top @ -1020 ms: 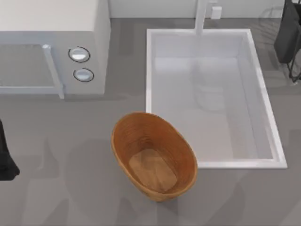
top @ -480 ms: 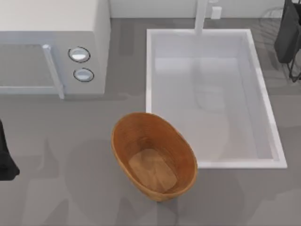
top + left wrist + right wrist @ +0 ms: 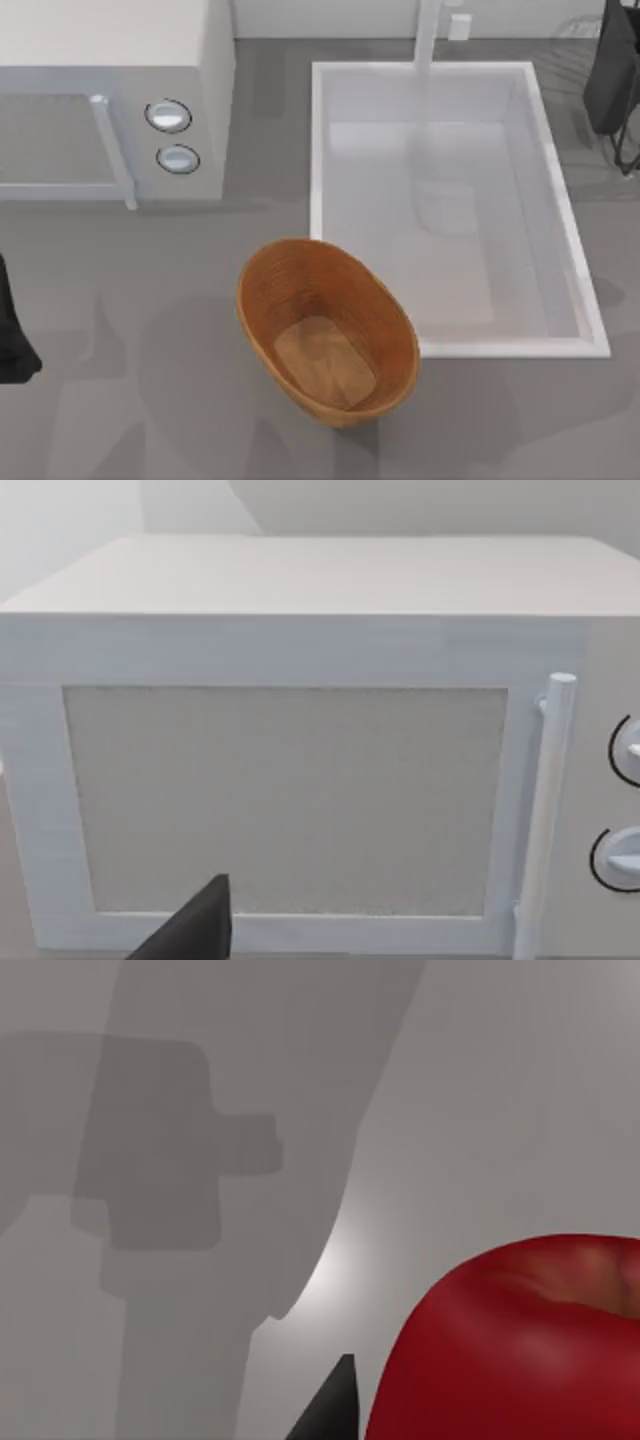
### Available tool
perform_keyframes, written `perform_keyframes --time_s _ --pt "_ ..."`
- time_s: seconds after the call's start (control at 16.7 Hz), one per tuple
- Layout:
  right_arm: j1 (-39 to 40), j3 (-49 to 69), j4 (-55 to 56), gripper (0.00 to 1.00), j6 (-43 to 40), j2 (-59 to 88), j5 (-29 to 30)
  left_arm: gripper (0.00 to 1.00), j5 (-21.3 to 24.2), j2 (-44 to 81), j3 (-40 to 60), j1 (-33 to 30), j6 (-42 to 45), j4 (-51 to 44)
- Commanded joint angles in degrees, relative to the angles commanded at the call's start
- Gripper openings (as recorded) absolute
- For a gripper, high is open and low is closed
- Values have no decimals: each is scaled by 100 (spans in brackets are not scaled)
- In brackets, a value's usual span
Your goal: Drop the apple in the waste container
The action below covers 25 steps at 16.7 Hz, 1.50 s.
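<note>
- You are looking down at the large oval brown woven-look basket with ribbed walls and a lighter flat wooden bottom [image 3: 328, 330], the waste container; it is sitting upright on the grey surface [image 3: 150, 300], near the front, around the middle.
- The basket's far rim is lying just beside the front left corner of the white rectangular sink basin [image 3: 330, 150]; whether they are touching cannot be told.
- A white faucet post [image 3: 428, 35] is standing at the basin's back edge.
- A white box-shaped microwave with two round dials and a bar handle [image 3: 150, 60] is occupying the back left of the surface.
- Your left arm [image 3: 12, 335] is sitting at the left edge of the top view; its wrist camera is facing the microwave door [image 3: 285, 800], with one dark fingertip [image 3: 200, 930] showing low in that view.
- Left jaws: cannot tell how they are standing.
- Your right arm [image 3: 615, 75] is out of sight in the top view.
- In the right wrist view the small round glossy red apple [image 3: 520, 1350] is appearing very close to the camera, next to a dark fingertip [image 3: 335, 1405], over the grey surface with shadows.
- Right jaws: they are gripping the apple; cannot tell how wide they are standing.
</note>
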Motion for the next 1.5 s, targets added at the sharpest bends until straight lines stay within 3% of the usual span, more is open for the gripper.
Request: perform_keyframes --time_s 0.3,0.6,0.78,1.08,1.32,1.5 --pt "174 13 45 0 -163 94 -113 100 0 0 0 0 0 0" --pt "1423 222 204 0 -1624 633 -827 100 0 0 0 0 0 0" --pt "2431 371 289 0 -3192 1075 -1389 100 0 0 0 0 0 0" --pt "4044 651 394 0 -6671 1693 -2216 100 0 0 0 0 0 0" --pt "4932 981 523 0 -9226 1855 -2546 100 0 0 0 0 0 0" --pt "5291 1257 660 0 -10563 1783 -2575 100 0 0 0 0 0 0"
